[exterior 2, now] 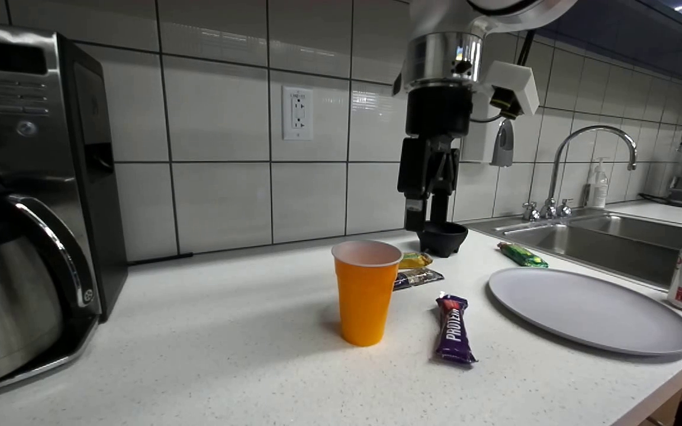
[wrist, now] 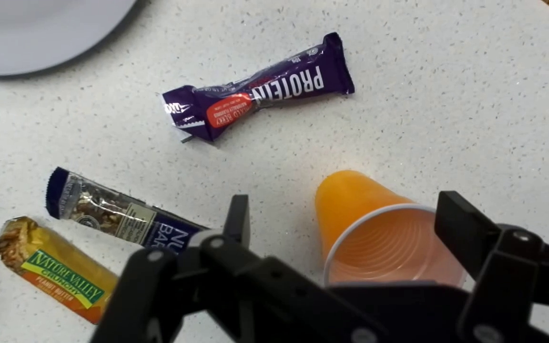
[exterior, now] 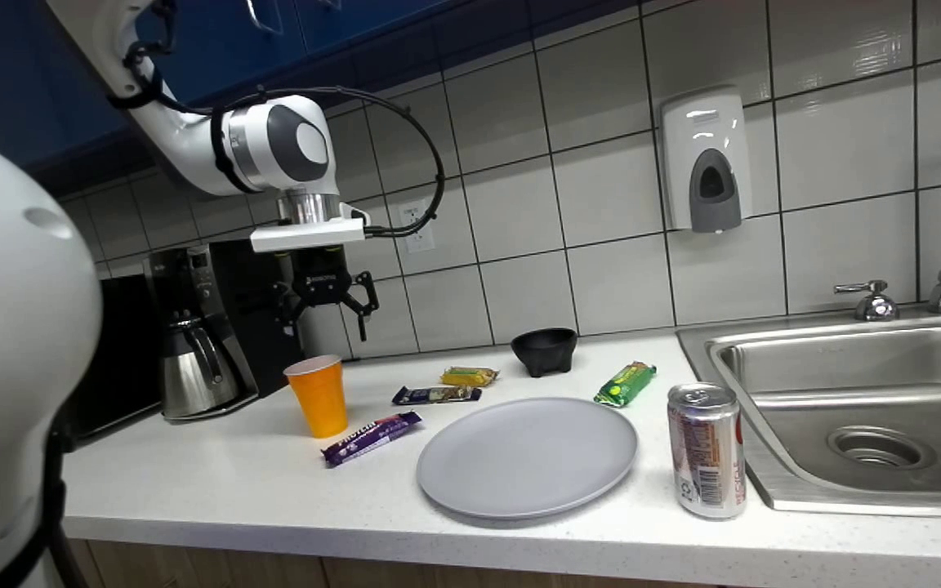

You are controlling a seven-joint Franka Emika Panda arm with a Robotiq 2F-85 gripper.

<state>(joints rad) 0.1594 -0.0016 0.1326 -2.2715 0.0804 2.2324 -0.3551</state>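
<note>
Pincer (exterior: 326, 324) spread wide, one orange cup (exterior: 319, 402) below, four wrapped bars (exterior: 371, 438), one plate (exterior: 529, 457), one can (exterior: 707, 453), one bowl (exterior: 546, 351)

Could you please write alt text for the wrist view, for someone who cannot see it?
An open, empty gripper hangs over a white counter, partly hiding an orange cup. Higher in frame lies a purple bar; at left, a blue bar, a yellow bar and part of a grey plate.
</note>
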